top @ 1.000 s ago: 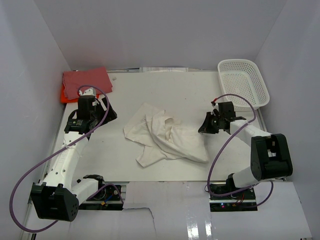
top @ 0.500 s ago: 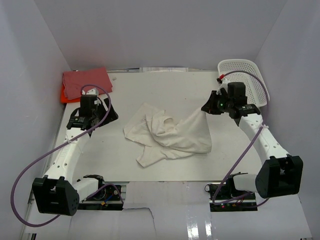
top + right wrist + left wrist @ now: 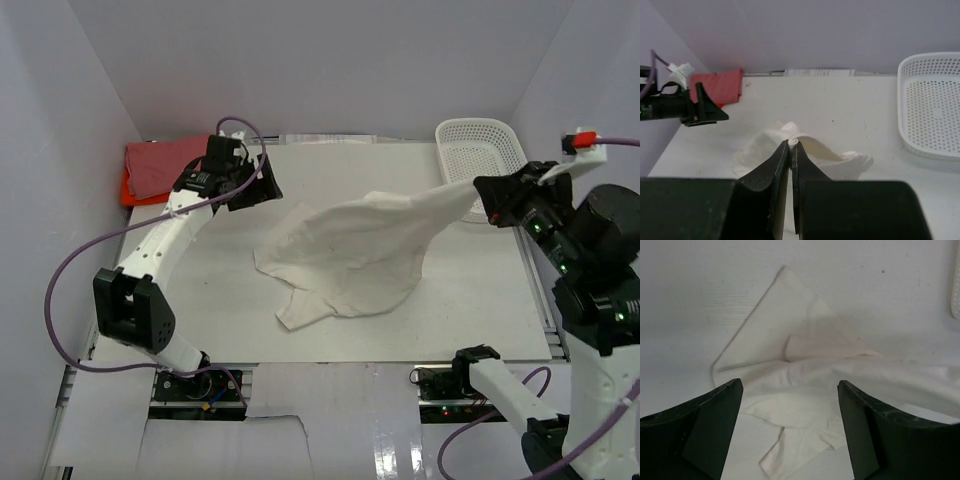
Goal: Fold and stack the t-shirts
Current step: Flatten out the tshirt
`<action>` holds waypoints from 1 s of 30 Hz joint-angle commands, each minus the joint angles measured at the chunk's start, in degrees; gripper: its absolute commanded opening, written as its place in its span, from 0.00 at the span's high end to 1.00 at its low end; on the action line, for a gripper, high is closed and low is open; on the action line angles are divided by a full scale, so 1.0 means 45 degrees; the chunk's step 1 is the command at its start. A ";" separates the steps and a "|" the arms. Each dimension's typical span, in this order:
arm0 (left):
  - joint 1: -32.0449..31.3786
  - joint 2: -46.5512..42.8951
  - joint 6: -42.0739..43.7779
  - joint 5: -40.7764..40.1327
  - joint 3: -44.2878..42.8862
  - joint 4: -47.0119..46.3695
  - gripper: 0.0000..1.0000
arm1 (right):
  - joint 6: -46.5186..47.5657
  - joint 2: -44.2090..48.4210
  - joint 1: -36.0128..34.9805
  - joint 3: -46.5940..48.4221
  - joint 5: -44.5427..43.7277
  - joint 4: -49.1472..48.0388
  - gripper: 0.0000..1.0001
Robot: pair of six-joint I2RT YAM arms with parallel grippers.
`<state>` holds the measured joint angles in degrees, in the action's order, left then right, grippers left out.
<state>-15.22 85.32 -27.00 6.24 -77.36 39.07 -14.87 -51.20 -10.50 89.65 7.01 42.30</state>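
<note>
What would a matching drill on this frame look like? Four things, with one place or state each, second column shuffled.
Things:
1. cream t-shirt
2. pink-red t-shirt
3. white basket
4. left gripper

Places and states:
A. far-right corner of the table
B. open, holding nothing
C. folded, far-left corner
D. one end raised in the shut right gripper, the rest lying rumpled

Pairs: 1-D, 2-C, 3-A, 4-B
</note>
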 commanded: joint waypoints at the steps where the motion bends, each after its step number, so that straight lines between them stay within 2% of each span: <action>1: -0.0620 0.1598 -0.0054 0.0429 -0.2509 0.0943 0.13 | -0.0561 0.0439 0.0029 0.1016 -0.0836 0.2393 0.92; 4: -0.0914 0.3394 0.0121 0.0781 -0.5067 0.1801 0.13 | -0.1029 0.1199 0.0029 -0.0890 0.1055 0.2553 0.92; 5: -0.1011 0.3868 0.0161 0.0781 -0.5731 0.2077 0.13 | -0.1185 0.1879 0.0029 -0.2677 0.2259 0.2340 0.92; 6: -0.1070 0.4336 0.0200 0.0781 -0.7014 0.2505 0.13 | -0.1419 0.2214 0.0029 -0.3603 0.2813 0.1873 0.92; 9: -0.1187 0.6036 0.0317 0.0859 -0.9282 0.3210 0.13 | -0.1364 0.3465 0.0010 -0.6393 0.3696 0.1985 0.92; 12: -0.1440 0.7268 0.0551 0.1015 -1.0325 0.3836 0.13 | -0.1032 0.4345 0.0029 -0.7864 0.3775 0.3057 0.92; 18: -0.2241 0.9123 0.1097 0.1581 -1.1635 0.4286 0.12 | -0.0367 0.5342 0.0029 -0.8456 0.3268 0.5089 0.92; 23: -0.2652 1.1428 0.1313 0.2166 -1.4131 0.5458 0.12 | -0.0172 0.5791 0.0029 -0.9099 0.3228 0.5579 0.92; 25: -0.2730 1.1898 0.1274 0.2421 -1.4078 0.5264 0.12 | -0.0132 0.5928 0.0048 -0.9470 0.3287 0.5580 0.92; 28: -0.2886 1.2328 0.1313 0.2578 -1.3786 0.5224 0.18 | -0.0093 0.6007 0.0049 -0.9531 0.3248 0.5521 0.92; 30: -0.2984 1.2368 0.1391 0.2114 -1.3220 0.5244 0.19 | -0.0113 0.6007 0.0029 -0.9395 0.3345 0.5424 0.92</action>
<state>-28.25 142.71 -21.82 15.90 -137.86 61.36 -16.27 -24.73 -10.50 46.54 21.02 67.29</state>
